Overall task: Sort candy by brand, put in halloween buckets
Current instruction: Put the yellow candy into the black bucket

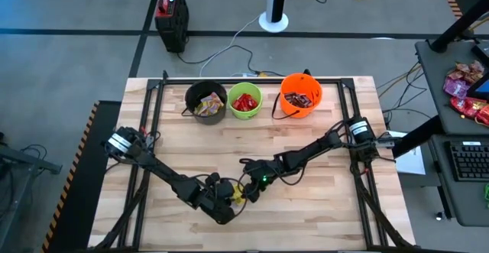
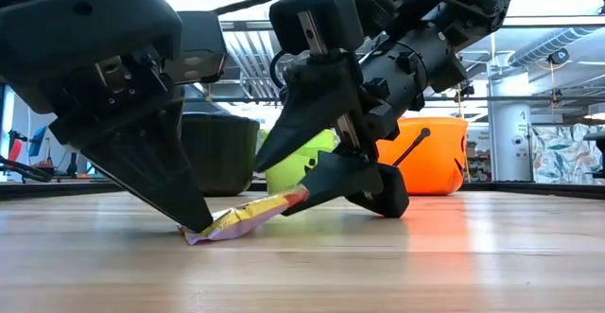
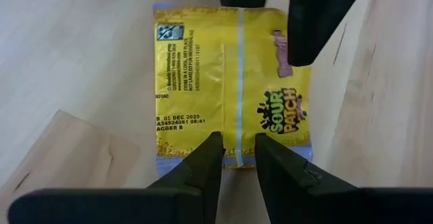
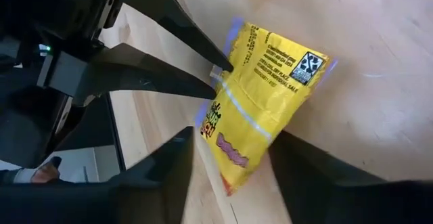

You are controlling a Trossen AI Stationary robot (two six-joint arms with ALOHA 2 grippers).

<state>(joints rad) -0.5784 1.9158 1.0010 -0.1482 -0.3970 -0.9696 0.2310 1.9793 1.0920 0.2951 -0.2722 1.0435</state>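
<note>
One yellow Sour Patch packet (image 3: 230,82) lies near the table's near middle, between my two grippers. Its low end is on the wood and its other end is raised (image 2: 284,202). My left gripper (image 1: 228,201) is partly open at the low end. My right gripper (image 1: 249,184) is open, with its fingers on either side of the raised end. The black bucket (image 1: 205,102) holds yellow packets. The lime green bucket (image 1: 245,101) holds red sweets. The orange bucket (image 1: 301,95) holds dark bars. All three buckets stand in a row at the far edge. My left gripper is at the packet's near end edge (image 3: 238,155), with the back seam between its two fingertips. The fingers slant down from the table's left. That end stays on the wood (image 2: 203,234). My right gripper's lower finger (image 2: 331,185) lies under the packet's raised end (image 2: 295,199). The upper finger stands clear above the packet.
A black frame rail (image 1: 252,79) runs behind the buckets and down both sides of the table. A side table at the right holds pink and red bags (image 1: 464,85) and a keyboard (image 1: 467,161). Bare wood lies between the buckets and the grippers.
</note>
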